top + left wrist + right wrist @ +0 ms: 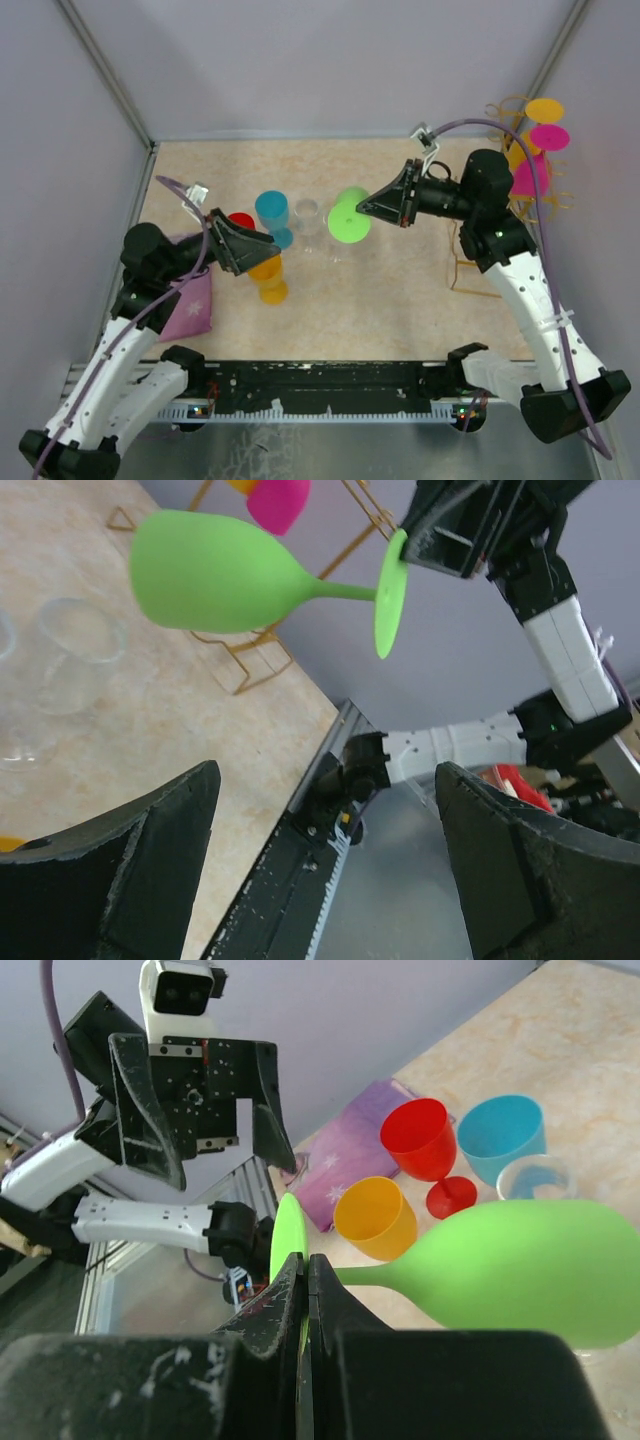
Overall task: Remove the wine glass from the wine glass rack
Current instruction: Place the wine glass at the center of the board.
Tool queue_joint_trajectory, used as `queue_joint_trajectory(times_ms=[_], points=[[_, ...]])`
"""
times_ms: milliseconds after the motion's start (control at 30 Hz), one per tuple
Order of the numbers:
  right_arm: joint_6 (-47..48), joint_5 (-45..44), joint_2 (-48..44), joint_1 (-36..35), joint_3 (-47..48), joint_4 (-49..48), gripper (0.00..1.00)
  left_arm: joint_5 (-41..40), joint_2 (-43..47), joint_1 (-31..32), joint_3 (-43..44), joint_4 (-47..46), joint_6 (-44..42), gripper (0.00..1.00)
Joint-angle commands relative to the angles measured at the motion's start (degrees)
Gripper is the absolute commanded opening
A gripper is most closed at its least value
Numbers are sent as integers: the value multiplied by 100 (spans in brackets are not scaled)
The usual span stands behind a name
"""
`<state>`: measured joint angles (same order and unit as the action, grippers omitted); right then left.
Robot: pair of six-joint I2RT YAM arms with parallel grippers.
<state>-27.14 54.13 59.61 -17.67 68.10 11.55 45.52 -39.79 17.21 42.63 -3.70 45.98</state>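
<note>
My right gripper (366, 209) is shut on the round foot of a green wine glass (349, 217) and holds it upside down in the air over the middle of the table. In the right wrist view the fingers (306, 1290) pinch the green foot, with the bowl (520, 1270) to the right. The left wrist view shows the green glass (215, 572) up in the air. The gold wire wine glass rack (520, 150) stands at the far right with yellow and pink glasses (548, 136) hanging on it. My left gripper (262, 245) is open and empty, left of the green glass.
Red (241, 221), blue (272, 212) and orange (268, 272) glasses and clear wine glasses stand near the table's middle. A purple cloth (190, 305) lies at the left under my left arm. Grey walls surround the table.
</note>
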Motion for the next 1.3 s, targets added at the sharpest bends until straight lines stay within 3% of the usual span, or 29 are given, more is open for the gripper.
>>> queue_joint_trajectory(times_ms=[0,300,467,833,1267], points=[[363,-310,121,-420,448,32,0,-704,-193,926,217,-473,-251,93],[594,-562,343,-1168,702,110,0,-1531,-732,2171,0,-1622,-150,79],[588,-612,438,-1340,764,74,0,-1877,-1051,2630,69,-1703,-224,71],[663,-549,467,-1482,765,87,0,-2237,-1196,2839,11,-1762,-164,52],[702,-644,438,-1529,733,68,0,-1952,-1215,2866,28,-1761,-287,30]])
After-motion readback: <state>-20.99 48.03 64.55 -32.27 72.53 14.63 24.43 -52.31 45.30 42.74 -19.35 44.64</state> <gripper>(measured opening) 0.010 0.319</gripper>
